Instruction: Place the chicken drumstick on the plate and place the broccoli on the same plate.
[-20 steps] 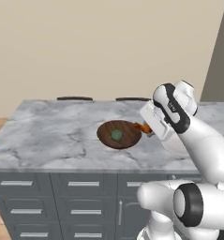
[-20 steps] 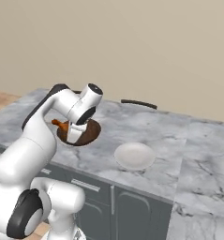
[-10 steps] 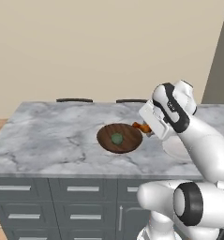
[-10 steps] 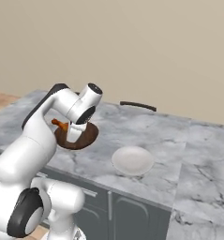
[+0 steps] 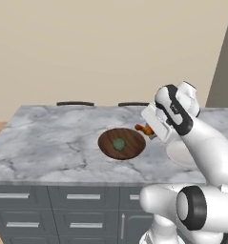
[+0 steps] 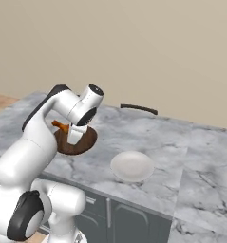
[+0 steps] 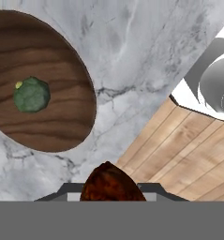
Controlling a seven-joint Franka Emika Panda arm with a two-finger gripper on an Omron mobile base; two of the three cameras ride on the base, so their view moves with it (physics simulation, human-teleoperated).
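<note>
The chicken drumstick is orange-brown and hangs above the counter just right of the dark wooden board. My gripper is shut on it, with the bone end sticking out to the left. In the hand view the drumstick fills the gap between the fingertips. The broccoli is a small green lump in the middle of the board, also seen as broccoli on the board. The pale plate lies flat on the marble to the right of the board; my arm partly hides the plate.
Dark curved handles sit along the counter's far edge by the wall. The marble counter ends in a front edge with grey drawers below. Past that edge lies wooden floor.
The counter and the things on it have slid down a little in the picture, so the camera moved. The gripper keeps the drumstick held above the counter beside the board; the broccoli and plate stay put.
</note>
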